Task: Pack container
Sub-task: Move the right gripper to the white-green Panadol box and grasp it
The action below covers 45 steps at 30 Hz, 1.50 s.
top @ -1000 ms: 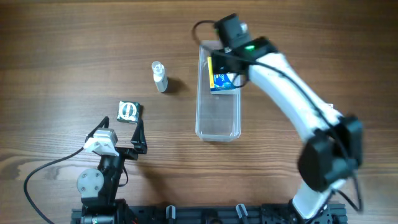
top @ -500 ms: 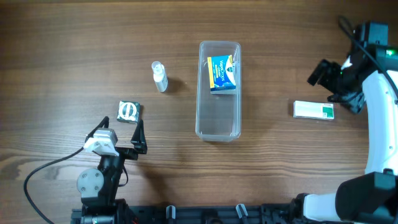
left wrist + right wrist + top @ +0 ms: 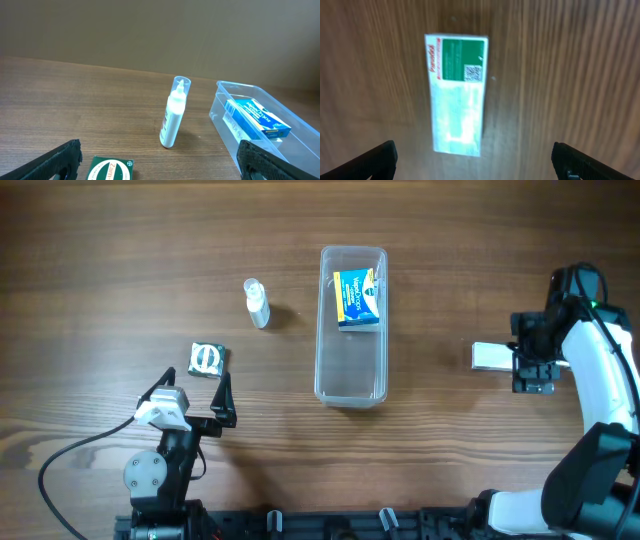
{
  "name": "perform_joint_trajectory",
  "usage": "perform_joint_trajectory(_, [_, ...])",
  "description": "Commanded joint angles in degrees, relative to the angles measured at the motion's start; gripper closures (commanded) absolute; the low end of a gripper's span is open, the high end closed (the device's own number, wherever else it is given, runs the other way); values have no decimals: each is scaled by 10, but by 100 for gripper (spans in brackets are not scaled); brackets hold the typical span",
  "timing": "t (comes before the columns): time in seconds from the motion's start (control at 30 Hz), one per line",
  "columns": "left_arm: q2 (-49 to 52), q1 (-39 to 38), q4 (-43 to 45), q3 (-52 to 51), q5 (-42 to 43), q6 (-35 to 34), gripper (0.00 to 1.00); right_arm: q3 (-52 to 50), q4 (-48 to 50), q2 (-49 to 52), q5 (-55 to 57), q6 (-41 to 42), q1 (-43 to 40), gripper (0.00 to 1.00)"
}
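Observation:
The clear plastic container (image 3: 351, 360) stands mid-table with a blue and yellow box (image 3: 357, 299) in its far end; it also shows in the left wrist view (image 3: 235, 125). My right gripper (image 3: 533, 353) is open over a white and green box (image 3: 490, 356) at the right, which lies flat below the jaws in the right wrist view (image 3: 457, 92). My left gripper (image 3: 190, 395) is open and empty at the near left. A green and white box (image 3: 207, 359) lies just ahead of it, and a small white bottle (image 3: 257, 303) stands beyond.
The wooden table (image 3: 120, 260) carries everything. The bottle (image 3: 174, 112) stands upright left of the container in the left wrist view. The green box (image 3: 110, 170) lies between my left fingers' line of view.
My right arm left the container, where the blue box stays, swung to the far right, then came down over the white and green box. The left arm has not moved.

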Motion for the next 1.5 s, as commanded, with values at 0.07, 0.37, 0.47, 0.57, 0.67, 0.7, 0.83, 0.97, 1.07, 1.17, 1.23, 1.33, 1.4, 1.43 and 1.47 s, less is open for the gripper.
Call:
perform_joint_trajectory(0.07, [0, 5, -2, -3, -3, 4, 0, -4, 31, 43, 41, 28, 1, 0])
perform_joint_trajectory(0.37, [0, 5, -2, -3, -3, 4, 0, -4, 55, 126, 40, 35, 1, 0])
perform_joint_trajectory(0.47, [0, 5, -2, -3, -3, 4, 0, -4, 57, 144, 40, 35, 1, 1])
perform_joint_trajectory(0.57, [0, 5, -2, -3, -3, 4, 0, -4, 50, 162, 40, 34, 1, 0])
perform_joint_trajectory(0.67, [0, 5, -2, -3, -3, 4, 0, -4, 48, 168, 40, 34, 1, 2])
perform_joint_trajectory(0.7, [0, 5, -2, -3, -3, 4, 0, -4, 49, 168, 40, 34, 1, 5])
perform_joint_trajectory(0.83, [0, 5, -2, -3, -3, 4, 0, -4, 53, 168, 43, 34, 1, 28])
perform_joint_trajectory(0.97, [0, 5, -2, -3, -3, 4, 0, -4, 53, 168, 75, 34, 1, 38])
perform_joint_trajectory(1.07, [0, 5, -2, -3, -3, 4, 0, -4, 51, 168, 79, 34, 1, 45])
perform_joint_trajectory(1.17, [0, 5, -2, -3, -3, 4, 0, -4, 51, 168, 79, 34, 1, 50])
perform_joint_trajectory(1.23, [0, 5, -2, -3, -3, 4, 0, -4, 51, 168, 77, 34, 1, 50])
perform_joint_trajectory(1.33, [0, 5, -2, -3, -3, 4, 0, -2, 56, 167, 57, 17, 1, 50])
perform_joint_trajectory(1.4, [0, 5, -2, -3, -3, 4, 0, 9, 71, 167, 35, -46, 1, 53])
perform_joint_trajectory(1.43, [0, 5, -2, -3, -3, 4, 0, 21, 71, 167, 14, -76, 1, 55])
perform_joint_trajectory(1.47, [0, 5, -2, -3, -3, 4, 0, 32, 70, 166, -10, -100, 1, 56])
